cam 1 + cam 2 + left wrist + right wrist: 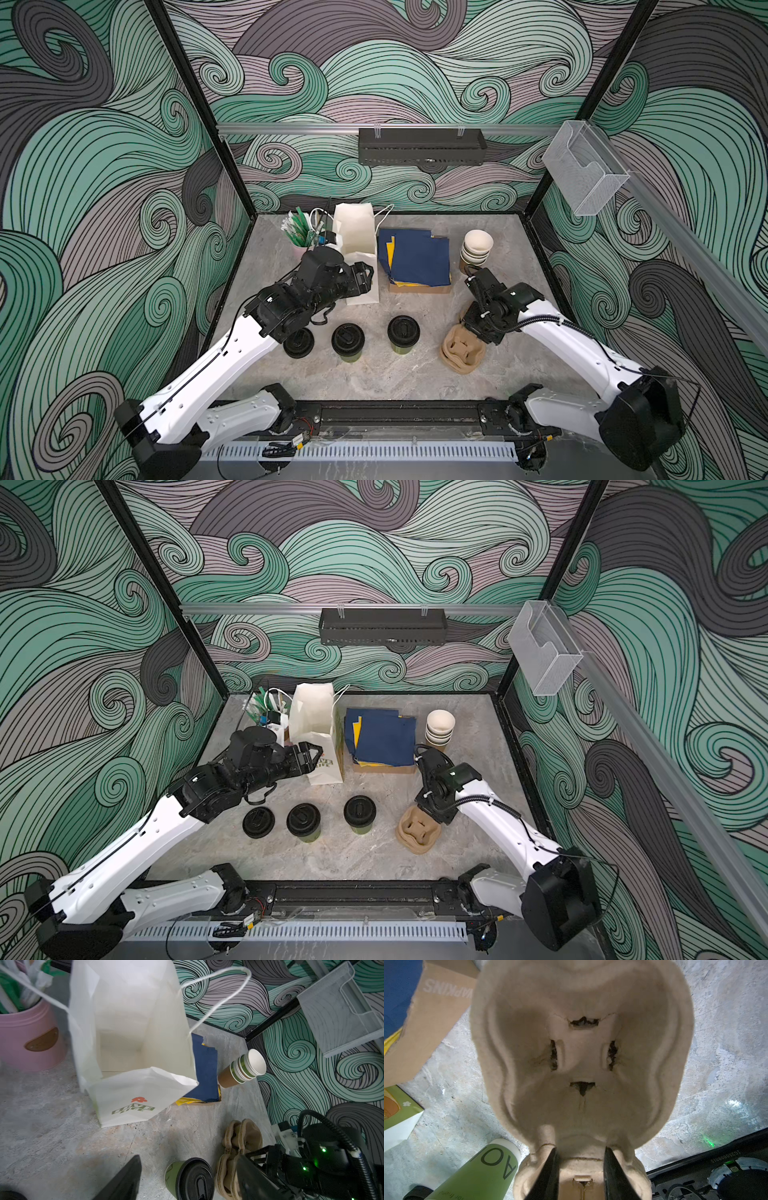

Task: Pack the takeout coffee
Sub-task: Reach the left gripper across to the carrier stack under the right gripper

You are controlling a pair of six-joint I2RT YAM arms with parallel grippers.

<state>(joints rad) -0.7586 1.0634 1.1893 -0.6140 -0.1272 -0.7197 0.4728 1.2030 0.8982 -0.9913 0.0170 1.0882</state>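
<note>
Coffee is not yet packed: one lidded cup [348, 340] and the other cup [403, 332] stand apart on the surface [374, 384] toward 6 o'clock. The stacked carriers [462, 352] at their 3 o'clock hold nothing, and the open bag [355, 232] at 11 o'clock is bare inside. Right jaws straddle the carriers' narrow middle, though I cannot tell whether they are clamped on it, while left jaws hang released before the bag. I judge nearly everything is left: seating both cups in a carrier, then bagging it.

Dim, even overhead light; fisheye-warped edges, and wrist views blur close up.
</note>
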